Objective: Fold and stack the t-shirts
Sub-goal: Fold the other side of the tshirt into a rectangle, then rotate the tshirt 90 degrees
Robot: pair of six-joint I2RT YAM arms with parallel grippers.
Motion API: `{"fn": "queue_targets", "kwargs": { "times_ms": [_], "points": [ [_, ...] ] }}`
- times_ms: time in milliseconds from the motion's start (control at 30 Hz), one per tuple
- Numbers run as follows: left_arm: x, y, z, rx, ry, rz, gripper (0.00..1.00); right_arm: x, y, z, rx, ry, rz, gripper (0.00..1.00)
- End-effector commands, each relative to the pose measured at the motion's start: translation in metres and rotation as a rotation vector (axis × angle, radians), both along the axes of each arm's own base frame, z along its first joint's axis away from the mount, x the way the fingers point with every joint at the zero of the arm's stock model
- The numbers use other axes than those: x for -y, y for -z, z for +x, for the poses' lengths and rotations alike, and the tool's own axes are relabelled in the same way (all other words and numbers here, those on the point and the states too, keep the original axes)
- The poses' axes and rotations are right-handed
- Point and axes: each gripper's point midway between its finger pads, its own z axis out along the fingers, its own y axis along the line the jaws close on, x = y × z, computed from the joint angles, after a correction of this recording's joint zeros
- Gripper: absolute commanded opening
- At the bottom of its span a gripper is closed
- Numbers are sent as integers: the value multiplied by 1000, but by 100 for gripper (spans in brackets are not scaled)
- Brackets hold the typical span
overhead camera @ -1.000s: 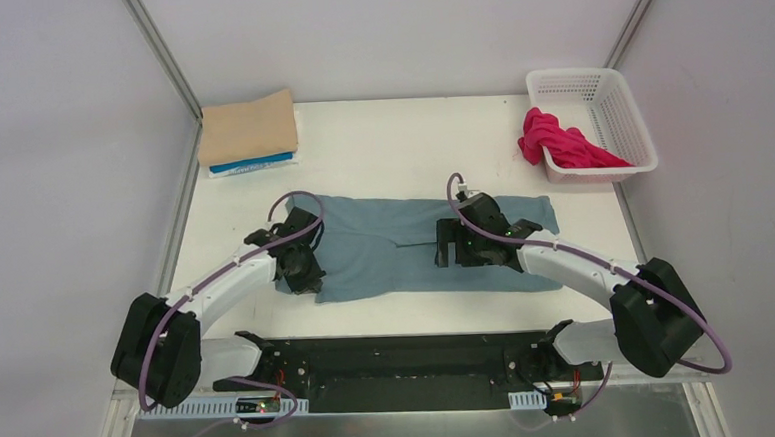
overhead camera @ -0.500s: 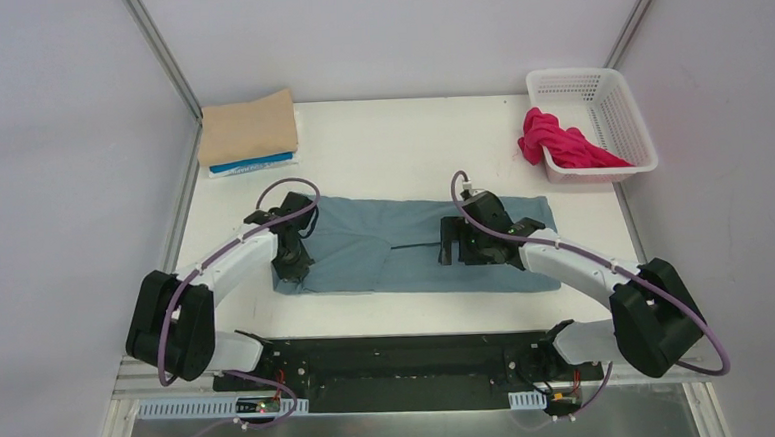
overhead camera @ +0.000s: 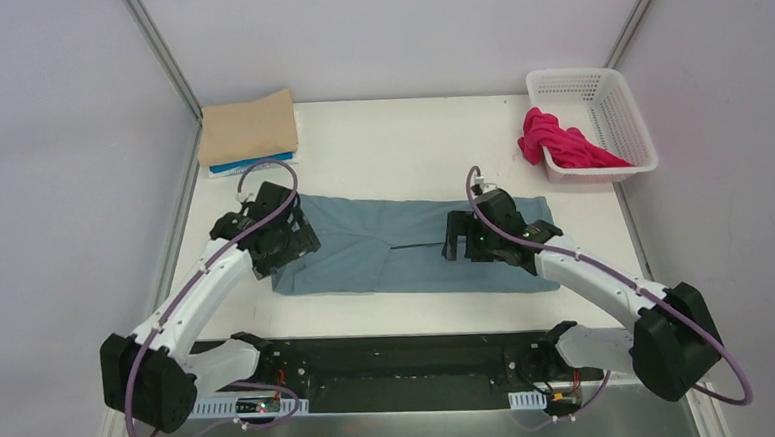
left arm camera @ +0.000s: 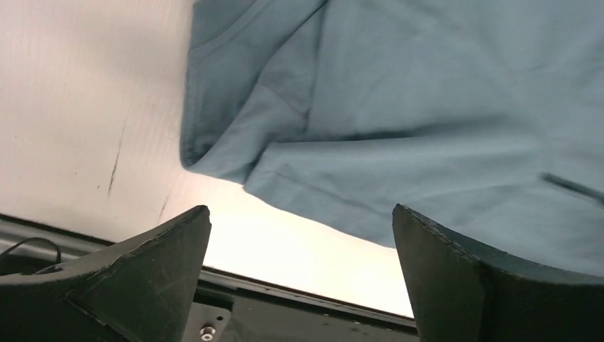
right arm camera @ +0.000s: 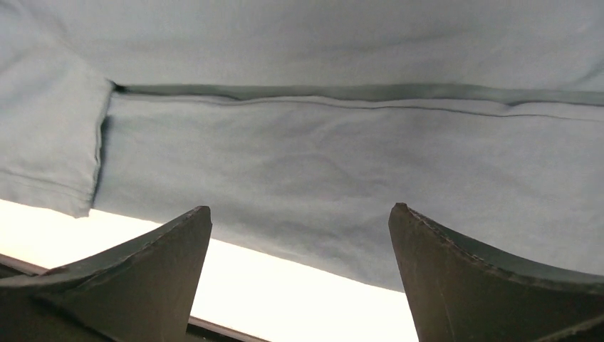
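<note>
White worktop (overhead camera: 389,138), grey walls on three sides. Dusty teal-blue t-shirt (overhead camera: 405,253) lies as a long band parallel to the near edge, roughly mid-worktop, with a dark seam line running down its length. Left gripper (left arm camera: 300,210) sits above the shirt's left end, wide open and holding nothing. Right gripper (right arm camera: 299,206) is over the right-of-centre part, also wide open and empty. Tan t-shirt (overhead camera: 248,126) is folded at the far-left corner on top of the bright blue t-shirt (overhead camera: 251,167). Magenta-red t-shirt (overhead camera: 560,144) is bunched up and spilling out of the basket (overhead camera: 607,87) at the far-right corner. My read: the lengthwise fold is laid and the end-to-end fold is next. To do it well, pinch every layer at one end's two corners, not just the top sheet. Lift low so the band doesn't unroll, then carry it straight along the seam line and land edge on edge. The left end looks untidy, with the sleeve doubled under and the near corner rumpled, so flatten or tuck that first. Risk is layers slipping apart mid-carry.
</note>
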Motion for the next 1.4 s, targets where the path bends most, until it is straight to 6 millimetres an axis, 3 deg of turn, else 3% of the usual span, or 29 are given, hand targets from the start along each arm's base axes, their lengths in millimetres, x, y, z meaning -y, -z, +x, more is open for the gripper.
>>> {"fn": "queue_targets", "kwargs": {
  "times_ms": [0,67,133,233,433,600,733,833,900,933,967,1000,1067,1133,1233,1367],
  "points": [
    [10,-39,14,109,10,-69,99,16,-31,20,90,144,24,100],
    [28,-36,27,107,50,-134,99,28,-34,31,115,227,25,99],
    [53,-23,43,76,99,-210,99,38,-38,45,128,285,45,100],
    [74,1,65,20,106,-259,99,47,-38,70,111,355,103,99],
    [81,53,92,-83,67,-215,99,60,0,107,31,427,64,99],
    [76,89,123,-132,30,-178,99,66,31,104,-62,439,4,100],
    [82,98,169,-107,54,-165,99,69,42,72,-173,461,-8,99],
    [101,96,210,-64,92,-199,99,61,52,26,-305,446,48,99],
    [117,92,245,-18,122,-233,99,47,52,-6,-371,396,96,99],
    [127,101,258,-29,136,-260,99,36,50,-23,-402,352,117,99],
    [143,90,281,13,168,-314,99,27,48,-39,-428,304,131,100],
    [155,95,289,8,193,-354,99,15,45,-55,-451,240,144,100],
    [181,81,325,79,226,-434,99,-12,33,-87,-494,71,192,100],
    [203,81,351,123,222,-504,99,-35,22,-114,-543,-91,238,100],
    [239,74,383,215,211,-626,99,-63,13,-124,-557,-239,310,99],
    [268,86,411,325,105,-767,99,-90,12,-94,-505,-272,320,100]
  ]
}}
